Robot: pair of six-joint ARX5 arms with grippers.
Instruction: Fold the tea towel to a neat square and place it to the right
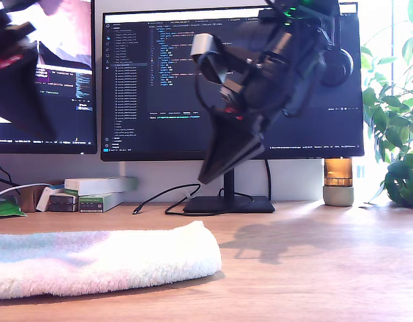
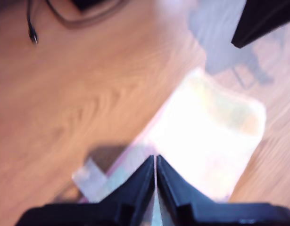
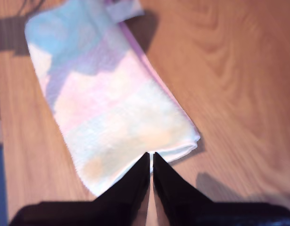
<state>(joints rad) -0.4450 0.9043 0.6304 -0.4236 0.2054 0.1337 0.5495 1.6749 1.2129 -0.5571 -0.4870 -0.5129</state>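
Note:
The tea towel (image 1: pixel 99 260) lies folded into a long pad on the wooden desk at the exterior view's lower left, fluffy white with faint pink and mint bands. In the second wrist view the tea towel (image 3: pixel 111 103) shows pastel patches, its small tag (image 3: pixel 123 9) at the far end. My second gripper (image 3: pixel 151 157) is shut and empty, hanging above the towel's near end; it is the raised centre gripper (image 1: pixel 211 178) in the exterior view. My first gripper (image 2: pixel 155 160) is also shut and empty above the towel (image 2: pixel 206 136), next to the tag (image 2: pixel 90 181). Its blurred arm (image 1: pixel 15 74) is at the exterior view's upper left.
Two monitors (image 1: pixel 172 80) stand behind, one on a black stand (image 1: pixel 227 203) with a loose black cable (image 1: pixel 159 201). Small boxes (image 1: pixel 99 193) sit at the back on the exterior view's left, a lamp jar (image 1: pixel 338 182) and a plant (image 1: pixel 397 134) on its right. Bare desk (image 1: pixel 313 268) lies right of the towel.

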